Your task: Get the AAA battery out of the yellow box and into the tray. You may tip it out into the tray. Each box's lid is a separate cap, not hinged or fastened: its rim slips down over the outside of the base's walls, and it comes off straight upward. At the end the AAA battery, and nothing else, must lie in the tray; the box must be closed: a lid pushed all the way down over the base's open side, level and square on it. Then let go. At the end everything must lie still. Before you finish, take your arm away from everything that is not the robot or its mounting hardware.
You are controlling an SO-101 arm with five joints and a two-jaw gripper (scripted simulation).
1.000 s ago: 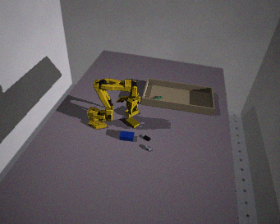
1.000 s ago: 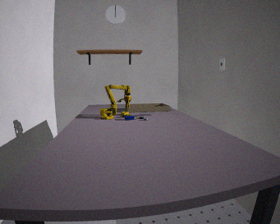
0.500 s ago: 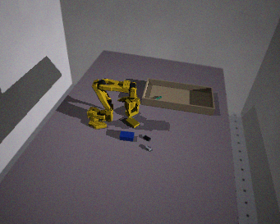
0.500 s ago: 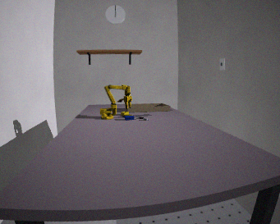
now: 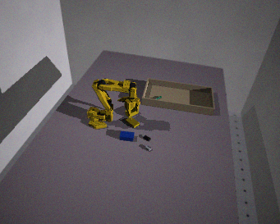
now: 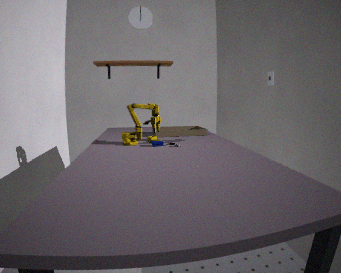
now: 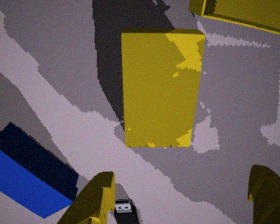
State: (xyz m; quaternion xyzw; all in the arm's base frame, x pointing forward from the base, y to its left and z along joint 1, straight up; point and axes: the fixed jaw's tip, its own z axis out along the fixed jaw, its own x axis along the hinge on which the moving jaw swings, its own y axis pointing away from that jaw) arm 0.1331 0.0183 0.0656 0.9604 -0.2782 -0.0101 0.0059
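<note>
One gripper (image 5: 129, 107) (image 6: 155, 127) (image 7: 182, 192), open and empty, two yellow box parts (image 5: 132, 122) (image 7: 161, 90), one cut off up top, one blue block (image 5: 126, 136) (image 6: 157, 143) (image 7: 35, 172), one tray (image 5: 176, 107) (image 6: 183, 131), inside it one green piece (image 5: 158, 97), too blurred to confirm as the battery

A yellow block-like piece (image 7: 161, 90) lies apart from a blue box
</note>
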